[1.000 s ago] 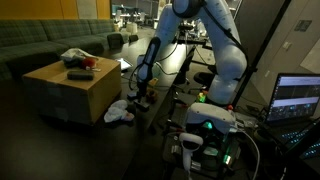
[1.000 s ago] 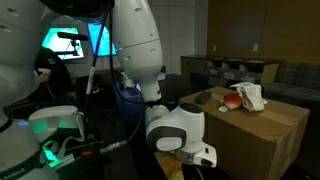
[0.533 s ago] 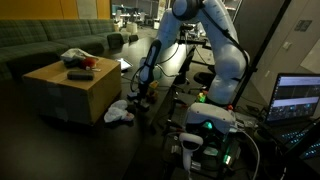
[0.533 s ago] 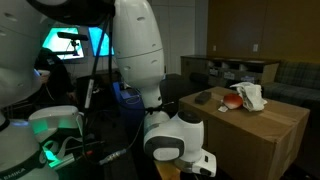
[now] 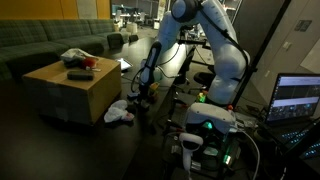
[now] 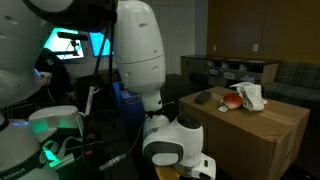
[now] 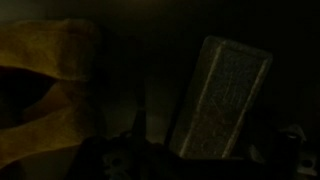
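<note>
My gripper point(image 5: 140, 97) hangs low near the table, beside a cardboard box and a crumpled white cloth point(image 5: 120, 111) on the table. In an exterior view only my wrist point(image 6: 175, 140) shows, low in front of the box point(image 6: 265, 130). The wrist view is very dark. It shows a pale yellowish cloth point(image 7: 50, 90) at the left and a grey rectangular thing point(image 7: 222, 95) at the right. The jaws are faint in the dark, but they are open.
On the box lie a white crumpled cloth point(image 5: 73, 56), a red thing point(image 5: 80, 73) and a dark flat object point(image 6: 203, 97). A sofa point(image 5: 45, 45) stands behind. The robot base point(image 5: 205, 125) and a laptop point(image 5: 296, 98) are close by.
The wrist has sunk a little lower towards the table. Everything on the box and the table has stayed put.
</note>
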`<state>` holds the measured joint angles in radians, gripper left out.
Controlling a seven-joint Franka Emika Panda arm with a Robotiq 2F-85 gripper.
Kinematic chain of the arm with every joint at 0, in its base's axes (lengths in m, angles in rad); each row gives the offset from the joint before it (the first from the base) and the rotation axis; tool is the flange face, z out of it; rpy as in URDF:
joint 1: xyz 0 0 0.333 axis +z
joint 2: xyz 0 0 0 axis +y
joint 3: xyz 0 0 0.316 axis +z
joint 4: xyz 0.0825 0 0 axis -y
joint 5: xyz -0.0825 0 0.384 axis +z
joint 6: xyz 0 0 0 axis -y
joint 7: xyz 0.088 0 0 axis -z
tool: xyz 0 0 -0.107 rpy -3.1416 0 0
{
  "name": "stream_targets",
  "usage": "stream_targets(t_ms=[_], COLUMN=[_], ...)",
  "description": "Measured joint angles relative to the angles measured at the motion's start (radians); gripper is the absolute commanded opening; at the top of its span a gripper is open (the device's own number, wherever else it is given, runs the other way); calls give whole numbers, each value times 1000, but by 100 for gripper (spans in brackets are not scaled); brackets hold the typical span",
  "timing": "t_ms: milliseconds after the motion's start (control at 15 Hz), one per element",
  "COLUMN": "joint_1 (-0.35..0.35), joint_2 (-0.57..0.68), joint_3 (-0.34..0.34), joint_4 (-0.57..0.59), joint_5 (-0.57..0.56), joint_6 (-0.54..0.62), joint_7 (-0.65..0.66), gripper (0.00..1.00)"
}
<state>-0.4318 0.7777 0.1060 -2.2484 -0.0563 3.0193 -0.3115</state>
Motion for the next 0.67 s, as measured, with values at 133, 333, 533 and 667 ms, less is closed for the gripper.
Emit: stream_targets(t_ms=[133, 333, 533, 667], joint_1=[3, 6, 6, 6], joint_2=[4, 7, 8, 8], joint_3=[0, -1, -1, -1], joint_4=[3, 6, 6, 6], joint_5=[-1, -4, -4, -4], joint_6=[2, 2, 2, 2], joint_7=[0, 0, 0, 0], gripper=[100, 100, 100, 100])
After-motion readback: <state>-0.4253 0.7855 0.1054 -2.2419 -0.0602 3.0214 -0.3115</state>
